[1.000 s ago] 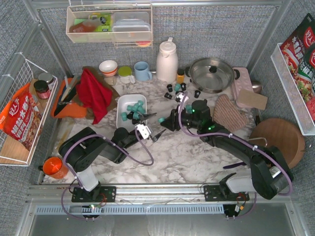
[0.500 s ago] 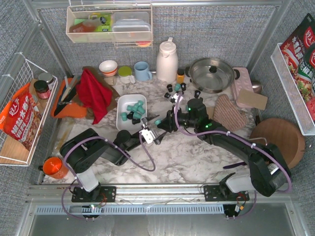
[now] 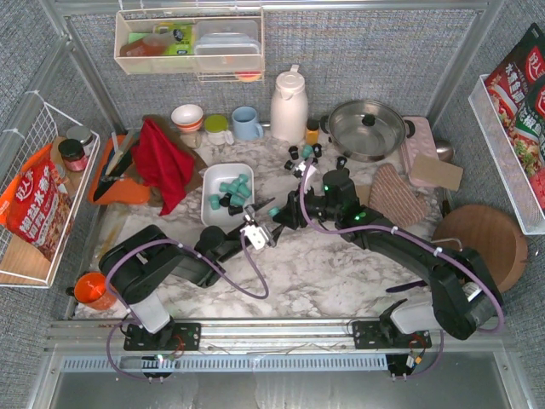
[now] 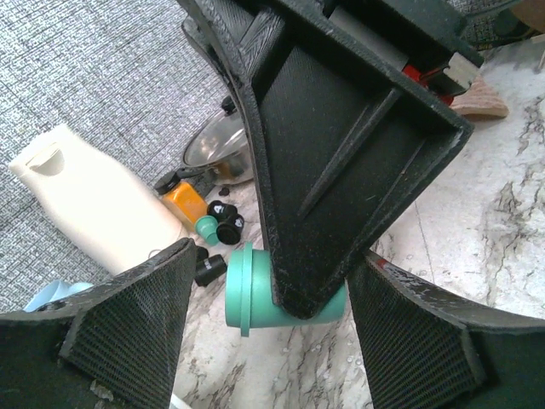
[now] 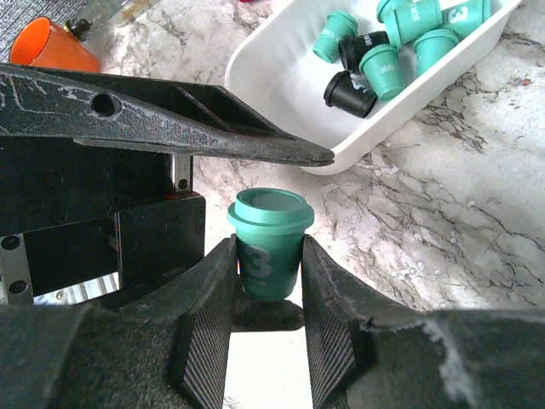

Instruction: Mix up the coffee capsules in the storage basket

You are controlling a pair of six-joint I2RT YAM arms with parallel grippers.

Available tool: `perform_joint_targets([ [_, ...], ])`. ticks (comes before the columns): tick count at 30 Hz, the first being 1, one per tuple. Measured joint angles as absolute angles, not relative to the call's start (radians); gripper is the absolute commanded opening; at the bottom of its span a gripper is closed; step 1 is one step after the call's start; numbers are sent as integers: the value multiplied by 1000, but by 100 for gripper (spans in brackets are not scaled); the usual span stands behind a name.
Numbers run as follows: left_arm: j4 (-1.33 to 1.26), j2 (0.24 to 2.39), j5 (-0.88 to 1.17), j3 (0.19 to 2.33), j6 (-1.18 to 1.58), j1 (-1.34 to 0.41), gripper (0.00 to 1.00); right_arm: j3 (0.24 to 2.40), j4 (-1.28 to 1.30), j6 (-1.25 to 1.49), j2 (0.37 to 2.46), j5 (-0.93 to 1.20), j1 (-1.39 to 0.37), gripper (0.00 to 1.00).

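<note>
My right gripper point(image 5: 268, 281) is shut on a teal coffee capsule point(image 5: 270, 239) marked 3, upright between its pads. It holds the capsule above the marble, between the spread jaws of my left gripper point(image 4: 272, 336), which is open and not touching the capsule point(image 4: 243, 290). In the top view the two grippers meet point(image 3: 274, 213) just right of the white storage basket point(image 3: 209, 175). The basket point(image 5: 281, 77) holds several teal and black capsules point(image 5: 383, 68). More loose capsules point(image 3: 302, 153) lie on the table near the pan.
A white thermos point(image 3: 289, 106), a steel pan point(image 3: 366, 128), a blue mug point(image 3: 247, 123) and bowls stand at the back. A red cloth point(image 3: 162, 162) lies left of the basket. An orange cup point(image 3: 92, 290) stands front left. A round wooden board point(image 3: 481, 243) lies to the right.
My right gripper has moved left with the teal capsule, bringing it between the left gripper's open jaws. The left gripper has shifted slightly right toward it.
</note>
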State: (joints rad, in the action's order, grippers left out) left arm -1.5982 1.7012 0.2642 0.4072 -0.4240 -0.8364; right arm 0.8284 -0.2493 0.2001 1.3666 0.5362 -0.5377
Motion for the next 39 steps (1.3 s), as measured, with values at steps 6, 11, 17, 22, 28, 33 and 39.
perform_joint_targets([
  [6, -1598, 1700, 253, 400, -438, -838, 71, 828, -250, 200, 1357, 527, -538, 38],
  [11, -1598, 1695, 247, 399, -441, -839, 57, 828, -253, 200, 1355, 522, -538, 38],
  [17, -1596, 1695, 255, 402, -445, -841, 49, 828, -262, 202, 1358, 522, -538, 40],
  [22, -1595, 1695, 262, 402, -450, -841, 39, 828, -261, 203, 1358, 519, -538, 57],
  [28, -1563, 1666, 174, 404, -432, -842, 34, 828, -252, 194, 1327, 458, -537, 69],
  [33, -1467, 1617, 42, 422, -376, -826, 32, 794, -241, 174, 1250, 359, -537, 68],
  [39, -1232, 1548, -85, 506, -218, -751, 31, 762, -220, 168, 1208, 124, -536, 67],
])
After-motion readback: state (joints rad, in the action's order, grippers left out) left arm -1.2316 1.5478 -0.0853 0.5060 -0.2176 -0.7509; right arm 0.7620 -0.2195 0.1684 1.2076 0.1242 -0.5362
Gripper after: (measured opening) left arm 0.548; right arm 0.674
